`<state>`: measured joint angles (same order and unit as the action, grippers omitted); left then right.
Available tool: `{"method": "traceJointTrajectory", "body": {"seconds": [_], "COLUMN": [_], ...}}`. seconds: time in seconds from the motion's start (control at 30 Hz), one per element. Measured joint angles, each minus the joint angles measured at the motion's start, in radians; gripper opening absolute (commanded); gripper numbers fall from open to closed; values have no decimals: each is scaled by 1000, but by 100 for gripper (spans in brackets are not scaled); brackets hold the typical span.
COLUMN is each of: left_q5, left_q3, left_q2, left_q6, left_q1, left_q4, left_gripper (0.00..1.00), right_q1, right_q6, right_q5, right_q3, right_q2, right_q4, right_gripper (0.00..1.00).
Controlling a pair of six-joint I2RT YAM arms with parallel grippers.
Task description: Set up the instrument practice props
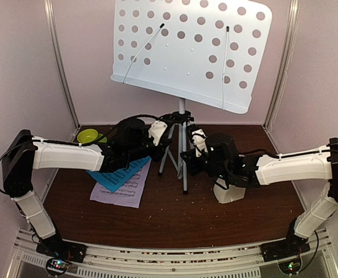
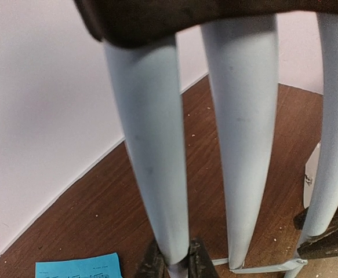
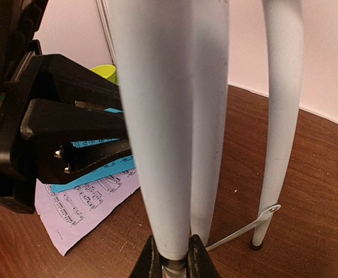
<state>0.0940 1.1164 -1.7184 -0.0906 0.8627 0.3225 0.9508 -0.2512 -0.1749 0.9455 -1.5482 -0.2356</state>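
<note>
- left tool (image 2: 171,265) clamped on one silver tripod leg (image 2: 151,150), leg axis near upright
- cyan sheet-music page (image 1: 117,174) overlapping lilac sheet-music page (image 1: 122,196), one each, nearer left arm
- white perforated metal music stand (image 1: 192,52), one, three legs, mid brown bench (image 1: 169,223), between both tools
- right tool (image 3: 171,263) clamped on another leg
- cream pyramid metronome (image 1: 229,192), one, seemingly under right arm

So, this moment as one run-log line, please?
left gripper shut on tripod | right gripper shut on tripod | music stand upright | pages flat on table
</note>
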Motion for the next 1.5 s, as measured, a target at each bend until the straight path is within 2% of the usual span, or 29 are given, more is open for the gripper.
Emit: {"method": "traceJointTrajectory", "body": {"seconds": [0.6, 0.93, 1.13, 1.5], "left_q5": [-68, -115, -112, 59], "left_q3": [-119, -206, -211, -129], "left_q2": [93, 151, 153, 59], "left_q6": [-2, 3, 9, 0], "left_q1": [29, 43, 42, 11], "left_q4": [34, 73, 77, 102], "left_gripper": [0, 0, 0, 0], "right_q1": [-6, -6, -7, -79], "right_q6": [28, 54, 73, 171], "right_q5": [83, 146, 145, 109], "right_q3": [-64, -138, -140, -18], "right_q2": [166, 256, 238, 64], "right_q4": [190, 211, 185, 98], "right_gripper": [0, 0, 0, 0]}}
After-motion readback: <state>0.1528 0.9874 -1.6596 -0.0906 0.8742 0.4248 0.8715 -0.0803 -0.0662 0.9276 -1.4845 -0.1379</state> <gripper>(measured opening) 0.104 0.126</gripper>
